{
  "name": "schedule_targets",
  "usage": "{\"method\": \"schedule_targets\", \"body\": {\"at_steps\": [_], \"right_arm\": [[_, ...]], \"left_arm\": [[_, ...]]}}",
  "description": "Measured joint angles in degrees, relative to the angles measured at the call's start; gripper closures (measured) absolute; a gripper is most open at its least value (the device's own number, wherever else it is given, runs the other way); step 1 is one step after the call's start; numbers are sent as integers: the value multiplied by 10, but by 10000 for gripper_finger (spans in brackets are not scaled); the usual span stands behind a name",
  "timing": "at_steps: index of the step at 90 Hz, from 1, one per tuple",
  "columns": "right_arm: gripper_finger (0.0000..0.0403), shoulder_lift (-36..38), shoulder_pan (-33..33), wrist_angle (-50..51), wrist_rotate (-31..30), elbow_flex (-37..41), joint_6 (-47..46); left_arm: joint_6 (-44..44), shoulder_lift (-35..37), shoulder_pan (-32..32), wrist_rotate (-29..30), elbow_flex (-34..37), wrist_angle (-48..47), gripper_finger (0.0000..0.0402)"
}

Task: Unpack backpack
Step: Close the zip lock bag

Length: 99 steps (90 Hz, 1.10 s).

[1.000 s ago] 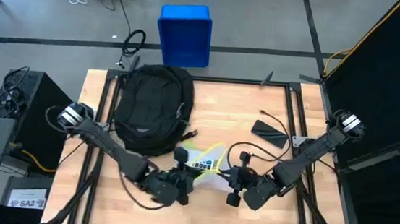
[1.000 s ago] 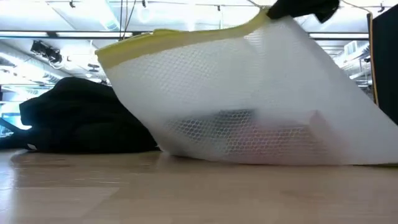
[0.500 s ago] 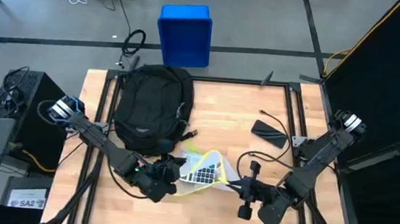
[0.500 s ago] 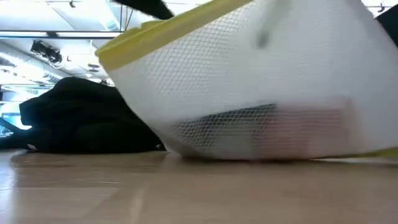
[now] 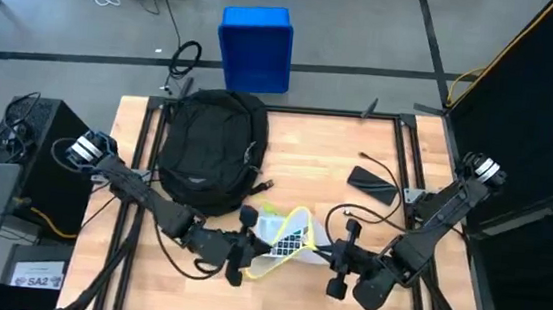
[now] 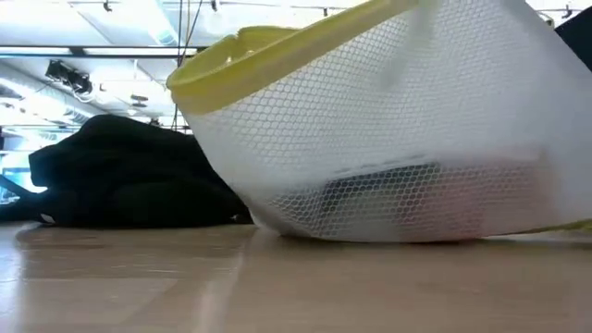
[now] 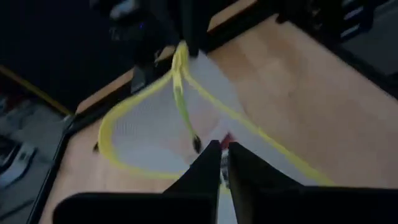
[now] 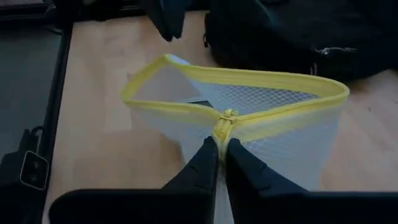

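A white mesh pouch (image 5: 287,244) with a yellow zip edge is held up by the right gripper with its bottom on the table (image 5: 358,142), near the front edge. The left gripper (image 5: 241,255) is closed on nothing, close to the pouch's left end; in its wrist view the fingers are pinched together, with the mesh beyond them. The right gripper (image 5: 337,271) is closed on the yellow zipper pull (image 8: 224,119) at the other end.

Compared with a second ago, the pouch mouth is spread wider and its rim has been raised and tilted, as the low view shows, while the right arm has stayed in about the same place. The zip appears to be opened, so whatever lies inside can likely be reached next.

The backpack (image 5: 207,149) lies flat at the rear left, just behind the pouch, untouched by either gripper. A flat dark object (image 5: 372,185) rests at the right.
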<state>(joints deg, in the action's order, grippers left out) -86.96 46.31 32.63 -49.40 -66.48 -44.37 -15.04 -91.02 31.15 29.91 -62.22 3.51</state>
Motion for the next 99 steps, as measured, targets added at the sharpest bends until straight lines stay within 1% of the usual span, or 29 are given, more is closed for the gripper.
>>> {"method": "schedule_targets", "body": {"at_steps": [7, 15, 24, 28, 37, 46, 54, 66, 76, 84, 99], "right_arm": [[403, 0, -1, -7, 1, 0, 8], [403, 0, -1, -15, 1, 0, 14], [403, 0, 0, -26, 1, 0, 24], [403, 0, -1, -32, 1, 0, 32], [403, 0, -3, -47, 2, 0, 49], [403, 0, -4, -56, 7, 0, 56], [403, 0, -8, -60, 12, 0, 63], [403, 0, -14, -65, 21, 0, 66], [403, 0, -20, -67, 26, 0, 71], [403, 0, -24, -75, 29, 0, 78], [403, 0, -26, -82, 31, 0, 86]], "left_arm": [[-13, -1, -16, -14, 5, 4, 375], [-24, -11, -41, -31, 7, 6, 343], [-29, -33, -62, -85, 7, 35, 297], [-37, -43, -67, -100, 7, 50, 277], [-61, -68, -76, -102, 7, 84, 239], [-72, -91, -83, -107, 7, 116, 214], [-72, -102, -87, -119, 7, 142, 205], [-65, -108, -98, -124, 7, 166, 204], [-39, -108, -108, -156, 7, 183, 204], [-24, -108, -116, -192, 6, 184, 204], [-23, -118, -121, -197, 6, 177, 203]]}}
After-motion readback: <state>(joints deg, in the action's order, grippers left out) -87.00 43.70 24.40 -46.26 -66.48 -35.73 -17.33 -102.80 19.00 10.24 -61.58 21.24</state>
